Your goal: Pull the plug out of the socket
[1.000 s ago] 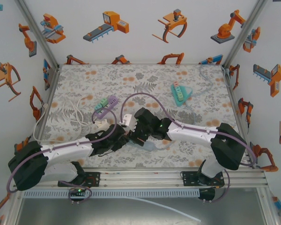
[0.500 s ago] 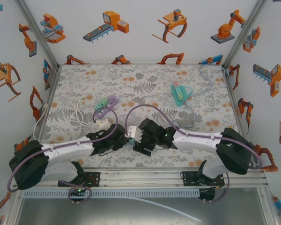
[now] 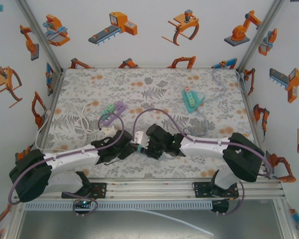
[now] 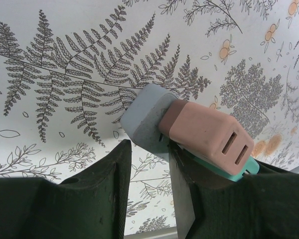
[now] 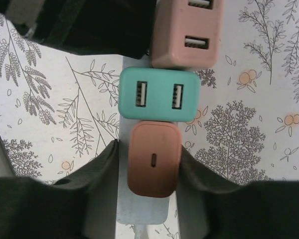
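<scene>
While both arms meet at the near middle of the fern-print table mat (image 3: 154, 87), the pale grey plastic power strip (image 4: 142, 122) sits between their wrists. Left gripper (image 4: 148, 148) is nearly closed and clamps the strip's end, one dark finger on each long side. Three plugs sit in a row on the strip. The pink boxy two-slot adapter (image 4: 204, 132) is nearest the clamped end. The teal rectangular adapter with two USB ports (image 5: 158, 94) is next, touching it. The terracotta rounded plastic charger plug with one small slot (image 5: 153, 159) is last and seated in the strip. Right gripper (image 5: 149, 149) is drawn in narrow around that terracotta plug with a finger at each side. One pad is pressed against it, and a thin sliver of strip shows beside the other. Well beyond the strip lie a purple and green socket bar (image 3: 113, 112), a turquoise socket bar (image 3: 190, 99) and a loose white cable (image 3: 79, 117).
</scene>
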